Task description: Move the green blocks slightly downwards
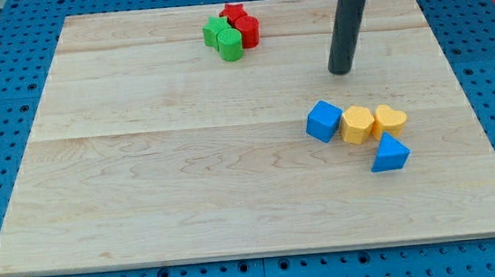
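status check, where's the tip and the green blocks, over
My tip on bare board, right of the cluster, touching nothing. Green blocks at the view's top, packed against red blocks. Blue and yellow blocks sit lower right, clear of the path.

The top of my rod (346,33) is cut off by the top edge of the view, so I cannot see my arm above it. At the far side of the board, the green cylinder (230,44) hides part of the other green block (214,30), but I can tell that one's a star. The red star (234,14) is partly hidden behind the red cylinder (249,30).
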Controlling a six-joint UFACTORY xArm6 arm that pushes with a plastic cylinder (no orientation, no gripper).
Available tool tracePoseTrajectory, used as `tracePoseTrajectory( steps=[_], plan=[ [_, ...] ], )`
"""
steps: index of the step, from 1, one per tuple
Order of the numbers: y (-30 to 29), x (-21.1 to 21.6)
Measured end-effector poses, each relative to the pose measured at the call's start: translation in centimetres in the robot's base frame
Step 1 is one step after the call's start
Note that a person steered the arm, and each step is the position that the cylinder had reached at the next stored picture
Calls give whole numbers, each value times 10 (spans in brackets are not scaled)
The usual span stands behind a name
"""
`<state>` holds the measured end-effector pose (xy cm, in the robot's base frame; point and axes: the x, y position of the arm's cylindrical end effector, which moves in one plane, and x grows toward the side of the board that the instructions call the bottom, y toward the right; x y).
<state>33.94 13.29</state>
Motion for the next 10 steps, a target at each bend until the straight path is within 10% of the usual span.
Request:
tracePoseTrajectory(
  steps=[3,5,10],
  plan=[
    [-285,-57],
    [-185,-126],
    [-167,-56]
  ],
)
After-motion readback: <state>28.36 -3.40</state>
